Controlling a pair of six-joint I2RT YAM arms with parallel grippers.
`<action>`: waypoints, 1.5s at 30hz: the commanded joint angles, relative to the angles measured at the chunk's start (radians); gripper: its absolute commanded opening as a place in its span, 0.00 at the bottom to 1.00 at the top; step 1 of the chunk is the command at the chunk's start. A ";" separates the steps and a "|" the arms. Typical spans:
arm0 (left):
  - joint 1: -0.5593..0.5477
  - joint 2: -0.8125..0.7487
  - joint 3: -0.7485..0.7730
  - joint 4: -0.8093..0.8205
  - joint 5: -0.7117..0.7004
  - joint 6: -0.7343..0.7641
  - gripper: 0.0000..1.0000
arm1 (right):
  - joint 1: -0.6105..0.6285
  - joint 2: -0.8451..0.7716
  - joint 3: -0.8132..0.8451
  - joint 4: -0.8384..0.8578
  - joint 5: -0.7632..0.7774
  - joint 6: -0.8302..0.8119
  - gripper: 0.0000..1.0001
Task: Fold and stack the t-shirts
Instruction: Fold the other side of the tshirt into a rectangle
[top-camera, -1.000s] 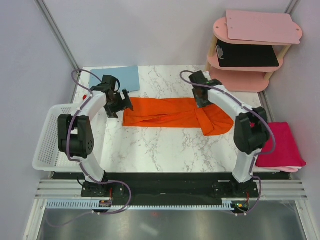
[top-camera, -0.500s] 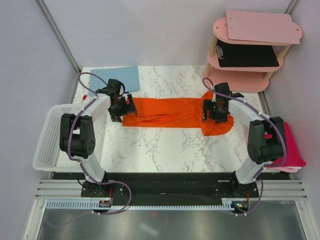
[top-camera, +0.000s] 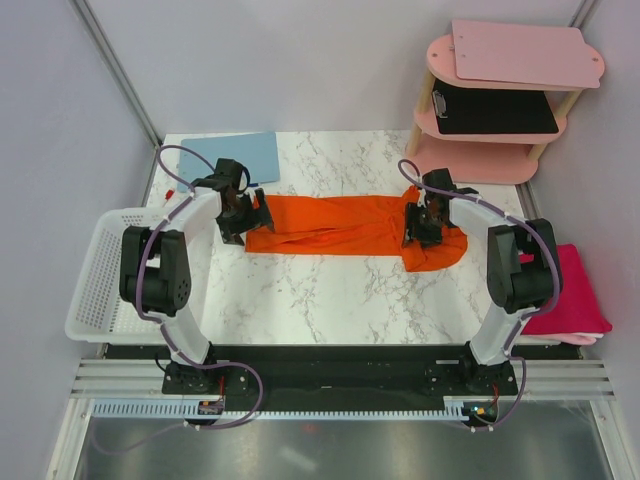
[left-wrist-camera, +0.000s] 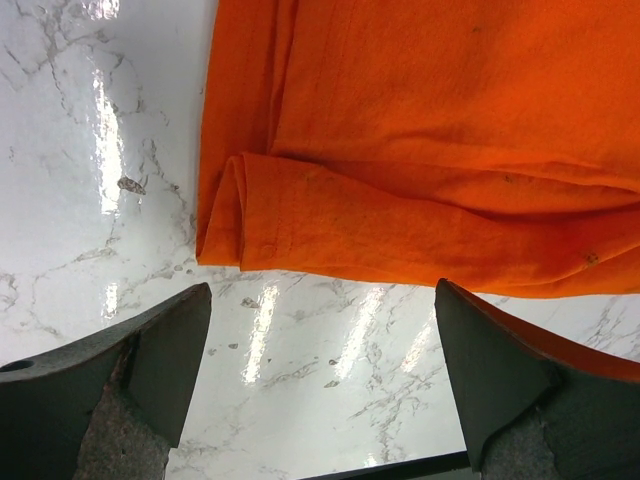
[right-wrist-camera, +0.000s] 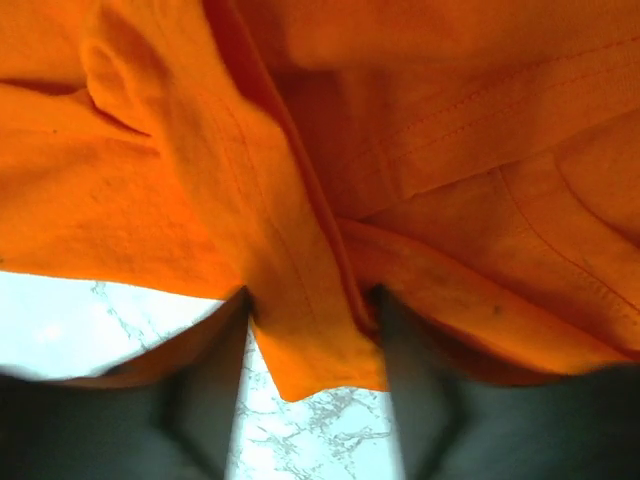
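The orange t-shirt (top-camera: 340, 225) lies as a long folded band across the middle of the marble table (top-camera: 320, 290). My left gripper (top-camera: 248, 218) hovers open at the band's left end; in its wrist view the cloth edge (left-wrist-camera: 430, 120) lies just beyond the open gripper (left-wrist-camera: 322, 290), with only bare marble in between. My right gripper (top-camera: 422, 222) is down on the right end, its jaws drawn in against both sides of a fold of orange cloth (right-wrist-camera: 200, 150) that fills the gripper (right-wrist-camera: 312, 300). The magenta-pink t-shirt (top-camera: 565, 290) lies folded at the table's right edge.
A white slotted basket (top-camera: 95, 290) stands at the left edge. A light-blue clipboard (top-camera: 245, 155) lies at the back left. A pink shelf unit (top-camera: 480, 160) at the back right carries a pale pink board (top-camera: 525, 52) and a black clipboard (top-camera: 495, 110).
My right arm swung from the back down onto the shirt's right end and its jaws narrowed round a fold. My left gripper shifted slightly right to the shirt's left end and stayed open.
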 joint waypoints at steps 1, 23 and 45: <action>-0.003 0.017 -0.001 0.019 0.003 0.031 1.00 | 0.001 0.002 0.048 0.037 -0.022 0.001 0.27; -0.004 0.094 0.003 0.018 -0.063 0.007 1.00 | -0.001 -0.074 0.126 -0.118 0.143 -0.016 0.04; -0.004 0.115 0.036 0.002 -0.101 -0.001 1.00 | 0.021 0.250 0.596 -0.164 0.652 -0.096 0.75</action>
